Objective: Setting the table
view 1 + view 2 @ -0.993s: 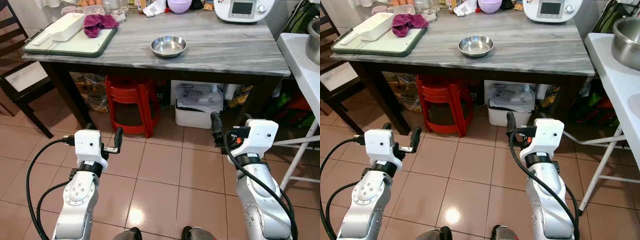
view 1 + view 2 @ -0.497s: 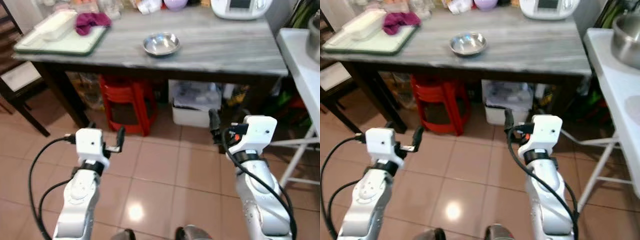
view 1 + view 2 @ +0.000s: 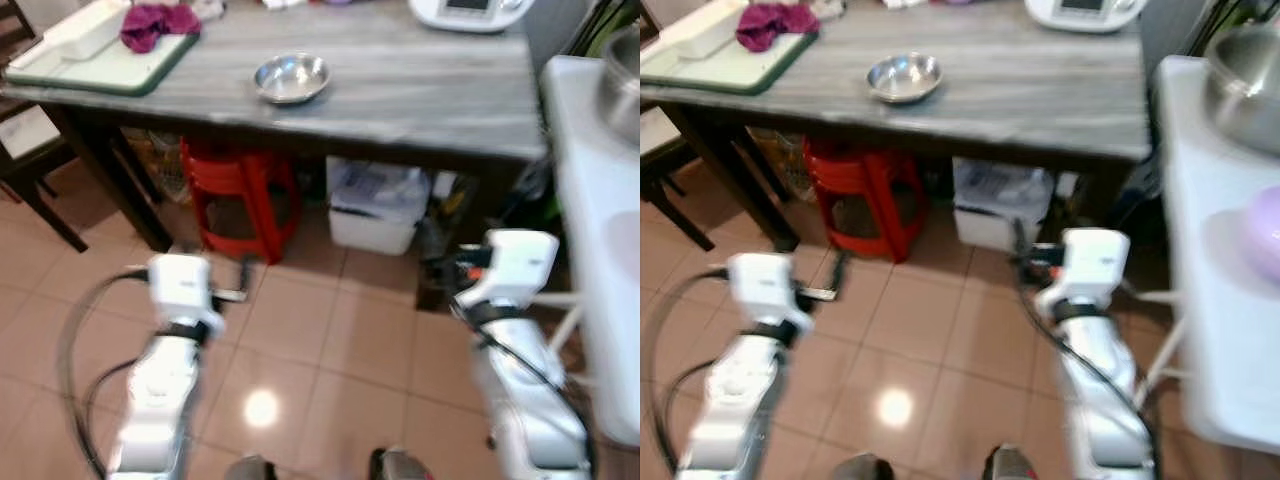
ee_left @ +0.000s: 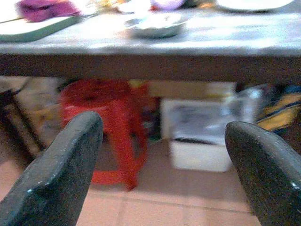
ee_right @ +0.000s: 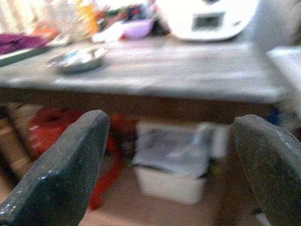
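Shifted leftward and blurred since a second ago, the head camera's view now takes in more of the white side table (image 3: pixel 1200 300) at 3 o'clock, a sign the robot has turned while the furniture stayed put. No writing can be read; the white kitchen appliance's (image 3: pixel 468 12) screen is a blur. A shallow, shiny stainless-steel bowl (image 3: pixel 291 77) sits on the grey marble-pattern table (image 3: pixel 420 90), toward 11 o'clock, well apart from the green tray (image 3: pixel 100 68) carrying a magenta cloth (image 3: pixel 155 22). Beneath the table stand stacked red stools (image 3: pixel 240 190) and a white storage box (image 3: pixel 375 205). Both the left gripper (image 4: pixel 162 174) and right gripper (image 5: pixel 171 174) hover above the floor tiles, fingers spread wide and grasping nothing.
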`<state>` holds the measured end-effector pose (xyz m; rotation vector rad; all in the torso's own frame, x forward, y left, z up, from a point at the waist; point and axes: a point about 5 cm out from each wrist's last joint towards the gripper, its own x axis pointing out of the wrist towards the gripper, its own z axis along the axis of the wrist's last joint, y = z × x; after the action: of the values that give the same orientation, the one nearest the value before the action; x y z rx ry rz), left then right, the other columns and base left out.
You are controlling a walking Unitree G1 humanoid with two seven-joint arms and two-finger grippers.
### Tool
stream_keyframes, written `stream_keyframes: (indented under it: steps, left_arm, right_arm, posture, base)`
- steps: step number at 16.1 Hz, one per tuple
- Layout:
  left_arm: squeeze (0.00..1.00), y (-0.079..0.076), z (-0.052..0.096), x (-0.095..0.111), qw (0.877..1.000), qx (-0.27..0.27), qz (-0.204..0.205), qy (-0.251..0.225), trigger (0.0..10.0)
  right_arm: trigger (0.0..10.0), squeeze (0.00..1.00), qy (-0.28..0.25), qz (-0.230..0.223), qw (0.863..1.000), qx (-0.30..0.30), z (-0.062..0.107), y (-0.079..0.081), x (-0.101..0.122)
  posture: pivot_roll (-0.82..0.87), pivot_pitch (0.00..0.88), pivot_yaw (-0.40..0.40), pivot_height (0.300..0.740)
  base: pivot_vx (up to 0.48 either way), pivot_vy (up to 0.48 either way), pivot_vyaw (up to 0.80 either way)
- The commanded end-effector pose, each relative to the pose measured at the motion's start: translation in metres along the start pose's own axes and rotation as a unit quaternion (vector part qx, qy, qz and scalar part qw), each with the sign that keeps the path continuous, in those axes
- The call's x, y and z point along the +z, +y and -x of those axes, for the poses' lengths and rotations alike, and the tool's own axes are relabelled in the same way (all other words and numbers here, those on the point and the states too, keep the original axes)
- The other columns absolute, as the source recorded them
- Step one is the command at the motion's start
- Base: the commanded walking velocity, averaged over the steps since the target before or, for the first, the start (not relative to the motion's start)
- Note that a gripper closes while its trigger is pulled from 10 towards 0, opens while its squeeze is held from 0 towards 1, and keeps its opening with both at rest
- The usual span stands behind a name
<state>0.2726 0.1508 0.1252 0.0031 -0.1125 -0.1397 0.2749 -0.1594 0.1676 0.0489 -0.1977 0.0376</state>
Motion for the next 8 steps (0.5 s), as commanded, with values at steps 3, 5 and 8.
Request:
stream_keyframes:
  steps: [3, 5, 8]
  left_arm:
    - [0.0, 0.0087, 0.0026, -0.0008, 1.0, 0.01, -0.007, 0.004, 10.0]
    - [0.0, 0.0084, 0.0023, -0.0009, 1.0, 0.01, -0.008, 0.004, 10.0]
    - [0.0, 0.0083, 0.0021, -0.0009, 1.0, 0.012, -0.01, 0.003, 10.0]
  right_arm:
    - [10.0, 0.0, 0.0, -0.009, 1.0, 0.009, 0.0007, 0.0075, 0.0004]
    - [10.0, 0.0, -0.002, -0.008, 1.0, 0.011, 0.0003, 0.0072, 0.0007]
    - [10.0, 0.0, -0.004, -0.005, 1.0, 0.013, -0.0007, 0.0074, 0.0017]
  posture:
    - [-0.14, 0.202, 0.039, 0.74]
    - [-0.14, 0.199, 0.037, 0.74]
    - [-0.14, 0.194, 0.033, 0.74]
  base:
    - [0.0, -0.48, -0.33]
    - [0.0, -0.48, -0.48]
    - [0.0, -0.401, 0.0]
